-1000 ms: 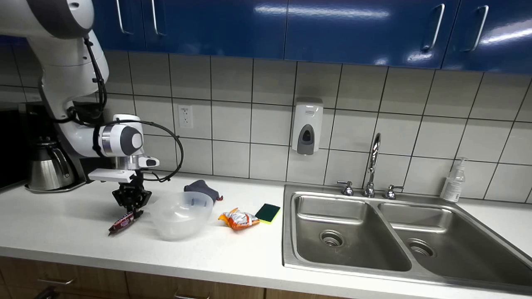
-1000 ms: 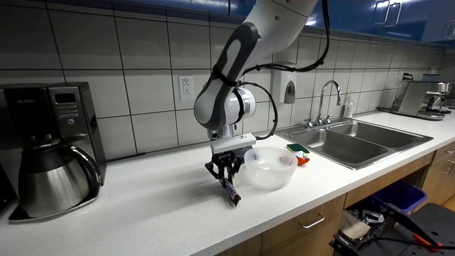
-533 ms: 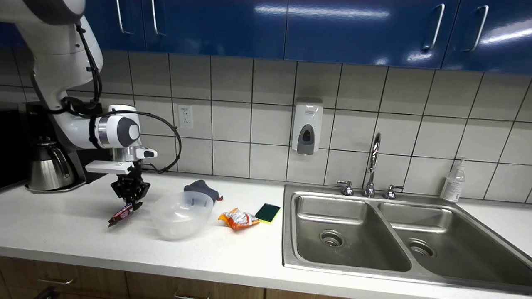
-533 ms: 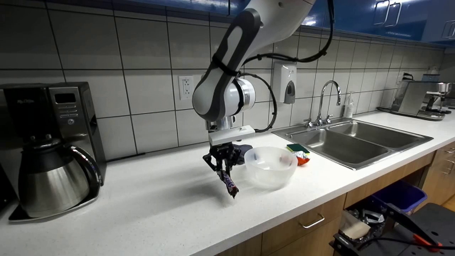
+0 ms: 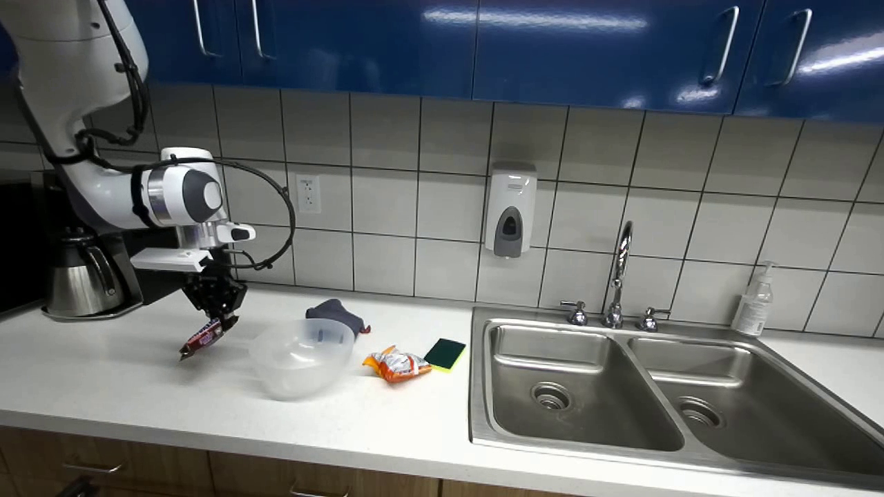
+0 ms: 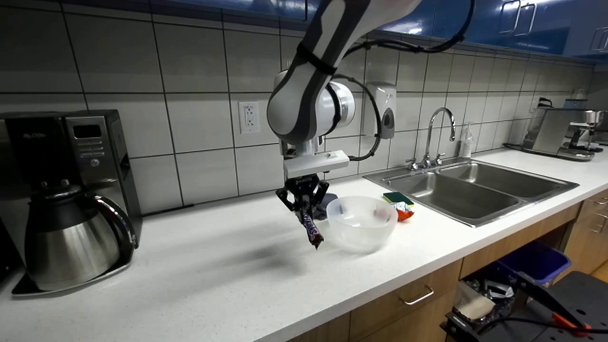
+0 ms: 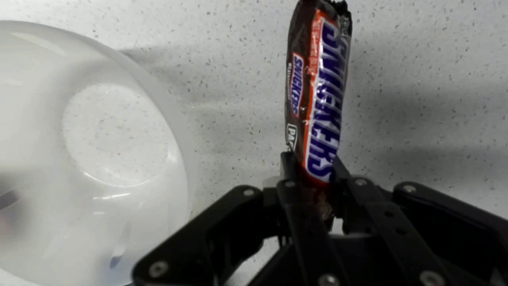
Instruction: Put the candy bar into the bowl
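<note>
Candy bar (image 7: 317, 95) wrapped in glossy, crinkled film | bowl (image 6: 362, 237) seen as smooth translucent plastic | sink (image 5: 664, 395) noted as satin metal | faucet (image 5: 617, 279) mirror-polished | cabinets (image 5: 359, 48) finished in high gloss | drawer front (image 6: 384, 311) faced in wood grain

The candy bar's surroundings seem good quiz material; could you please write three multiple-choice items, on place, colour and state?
1. In an exterior view, what lies between the bowl and the sponge?
A) Soap bottle
B) Coffee pot
C) Orange packet

2. The sponge's upper face is:
A) Dark green
B) Pink
C) White

3. The candy bar is:
A) Lying in the bowl
B) Held by the gripper
C) Under the sponge

1 C: orange wrapping shows there.
2 A: green over a yellow edge.
3 B: the jaws pinch one end.
</note>
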Robot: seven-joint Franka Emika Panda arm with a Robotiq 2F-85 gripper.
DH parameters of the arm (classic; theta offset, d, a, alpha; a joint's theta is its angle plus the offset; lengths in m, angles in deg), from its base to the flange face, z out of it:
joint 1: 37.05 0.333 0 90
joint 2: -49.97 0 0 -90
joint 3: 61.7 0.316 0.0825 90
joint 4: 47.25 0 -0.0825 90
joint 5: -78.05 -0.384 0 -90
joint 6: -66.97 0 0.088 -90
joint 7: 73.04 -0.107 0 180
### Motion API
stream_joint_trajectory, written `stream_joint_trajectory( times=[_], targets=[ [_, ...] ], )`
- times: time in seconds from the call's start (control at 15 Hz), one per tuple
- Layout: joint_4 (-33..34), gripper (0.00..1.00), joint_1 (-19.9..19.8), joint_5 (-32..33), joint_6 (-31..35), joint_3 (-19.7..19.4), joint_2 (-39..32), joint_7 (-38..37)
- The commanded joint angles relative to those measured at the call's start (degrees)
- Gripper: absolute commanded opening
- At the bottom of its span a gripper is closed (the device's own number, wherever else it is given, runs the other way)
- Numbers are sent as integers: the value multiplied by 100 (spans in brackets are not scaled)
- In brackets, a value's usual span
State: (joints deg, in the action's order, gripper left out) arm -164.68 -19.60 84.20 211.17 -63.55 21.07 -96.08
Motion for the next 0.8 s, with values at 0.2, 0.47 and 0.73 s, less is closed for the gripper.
stream_joint_trajectory(
  times=[0.2,0.47,0.73],
  targets=[
    [-1044,5,-18,239,526,-405,921,-867],
    [-1218,5,-29,564,704,-793,1023,-1395],
    [-1218,5,-18,1002,783,-1103,980,-1956]
  ],
)
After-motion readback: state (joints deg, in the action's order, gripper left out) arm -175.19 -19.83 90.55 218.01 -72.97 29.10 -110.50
